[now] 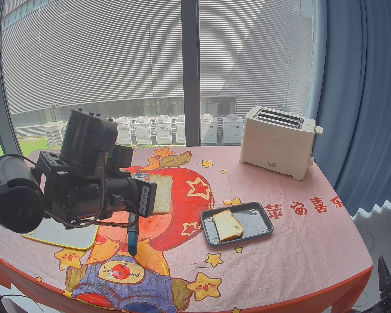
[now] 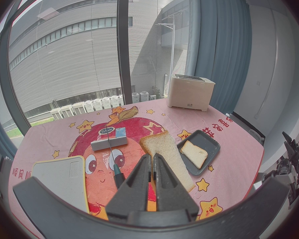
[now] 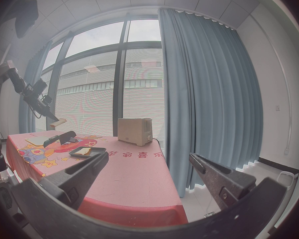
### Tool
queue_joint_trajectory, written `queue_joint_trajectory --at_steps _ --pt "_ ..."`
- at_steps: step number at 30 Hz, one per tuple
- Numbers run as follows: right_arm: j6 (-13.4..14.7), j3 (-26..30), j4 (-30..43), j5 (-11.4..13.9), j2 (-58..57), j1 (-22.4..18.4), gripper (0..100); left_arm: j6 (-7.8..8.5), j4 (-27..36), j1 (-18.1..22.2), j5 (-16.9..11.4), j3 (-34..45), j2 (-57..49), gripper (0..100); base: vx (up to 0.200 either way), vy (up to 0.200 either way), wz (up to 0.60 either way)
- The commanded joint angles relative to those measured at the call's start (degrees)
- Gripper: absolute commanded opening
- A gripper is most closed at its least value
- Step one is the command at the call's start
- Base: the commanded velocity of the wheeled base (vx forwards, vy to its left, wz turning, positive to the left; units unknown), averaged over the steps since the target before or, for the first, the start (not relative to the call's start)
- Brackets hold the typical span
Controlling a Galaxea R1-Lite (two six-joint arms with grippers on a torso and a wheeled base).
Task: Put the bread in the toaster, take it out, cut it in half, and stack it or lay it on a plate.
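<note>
Right now the left tool (image 2: 152, 157) is pinched shut on one edge of a slice of bread (image 2: 167, 153), with the rest of the slice sticking out past the tips. The right wrist view shows that slice lying almost flat, well up in the air above the desk (image 1: 291, 240) on the robot's left side. The right tool (image 3: 149, 158) is off past the desk's edge. Its jaws are spread wide and hold nothing.

Below the held slice the knife (image 2: 116, 174) rests in a small grey stand, just beside the cutting board (image 2: 61, 180). Farther toward the middle of the desk is the dark plate (image 1: 255, 219), with a half piece of bread (image 1: 227, 225) lying flat inside it. The toaster (image 1: 277, 144) stands at the far right corner near the curtain, well apart from the slice, and both of its slots look empty.

The weak spot, as I judge it, is the grip. Soft bread held by a thin margin can sag, tear at the pinch or slide free during a long carry, and from this height it would land on the cloth or the knife. If the slice is bound for the toaster, it has to be turned edge-down first, because a flat or tilted slice would catch on the narrow slot's rim and fold. If it is bound for the plate, a release that is too high or off-centre could leave it propped on the rim or knock the half piece askew.
</note>
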Motion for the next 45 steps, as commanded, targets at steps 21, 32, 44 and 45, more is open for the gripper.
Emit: queue_joint_trajectory --at_steps 21,32,44,45 --pt "-0.01 1.01 0.01 -0.02 -0.93 0.01 100 -0.19 -0.10 0.02 0.08 -0.95 1.67 0 0.000 0.000 0.00" --pt "-0.01 1.01 0.01 -0.02 -0.93 0.01 100 -4.67 -0.02 -2.35 0.17 -3.76 5.63 0 0.000 0.000 0.00" --pt "-0.01 1.01 0.01 -0.02 -0.93 0.01 100 -9.24 0.07 -5.43 0.69 -6.57 8.53 0 0.000 0.000 0.00" --pt "-0.01 1.01 0.01 -0.02 -0.93 0.01 100 -9.16 0.07 -5.52 0.87 -7.36 9.58 0 0.000 0.000 0.00"
